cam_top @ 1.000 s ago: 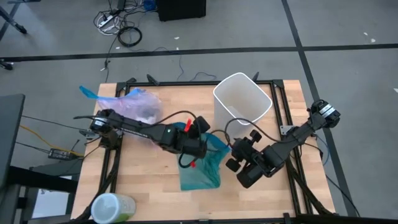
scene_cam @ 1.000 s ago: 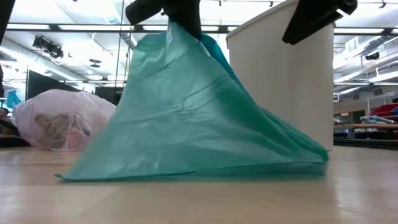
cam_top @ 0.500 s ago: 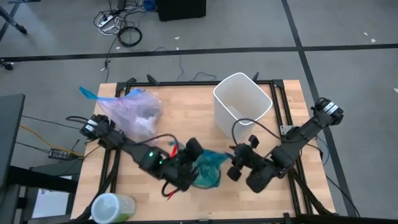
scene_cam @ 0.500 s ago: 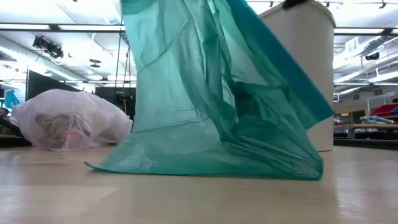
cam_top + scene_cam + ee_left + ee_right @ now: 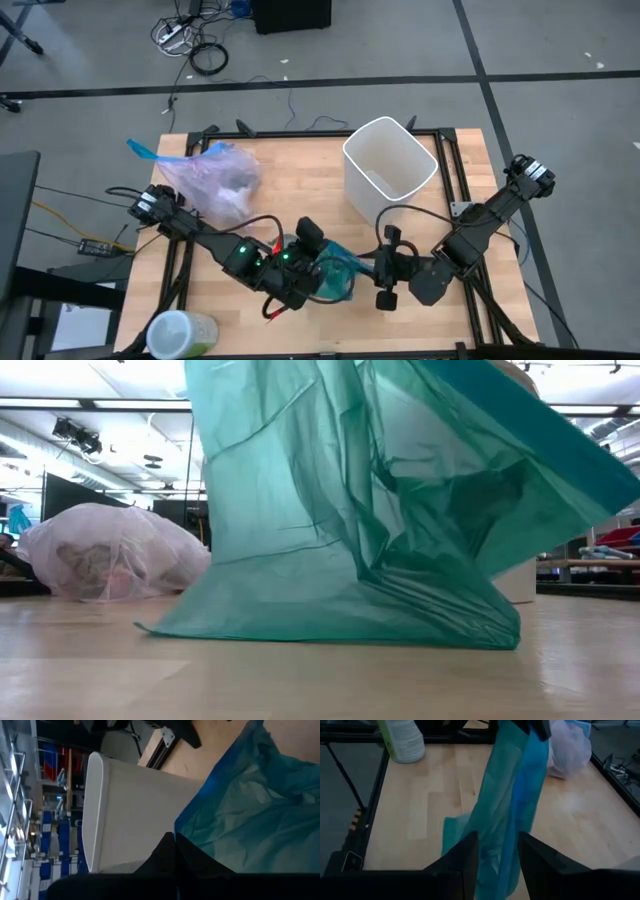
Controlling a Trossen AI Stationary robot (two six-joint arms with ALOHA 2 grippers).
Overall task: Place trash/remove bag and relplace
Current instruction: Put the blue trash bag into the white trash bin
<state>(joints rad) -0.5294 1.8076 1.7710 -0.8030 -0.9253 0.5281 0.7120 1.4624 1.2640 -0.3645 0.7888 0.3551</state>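
Note:
A teal-green plastic bag [image 5: 338, 276] with a blue band at its rim hangs between my two grippers near the table's front middle. Its lower end [image 5: 330, 628] rests on the wood. My left gripper [image 5: 316, 266] is shut on it from the left, and my right gripper [image 5: 368, 272] is part open around it at the right. The bag [image 5: 215, 180], pale pink-lavender, lies bulging at the far left. Trash [image 5: 90, 565] shows through its thin wall. My left gripper pinches the teal-green bag's blue-banded rim [image 5: 192, 827] between its shut fingers [image 5: 165, 852]. It comes slanting down from the table's left. The bag hangs below it with its lower end on the table. My right gripper has a bunched, many-layered strip of the teal-green bag [image 5: 497, 832] between its two fingers [image 5: 467, 852], coming slanting down from the table's right. From there the strip runs up to the left gripper.
A white bin [image 5: 390, 160] stands upright at the table's far right, just beyond both grippers. A pale green-and-white roll [image 5: 180, 335] sits at the near left corner. Bare wood lies between the pink-lavender bag and the teal-green one.
My left gripper has swung toward the table's near edge, rolling as it went, and carried the teal-green bag along. My right gripper has risen and tipped up. The bag's blue-banded rim has been lifted and spread between them, while its lower end has stayed on the table.

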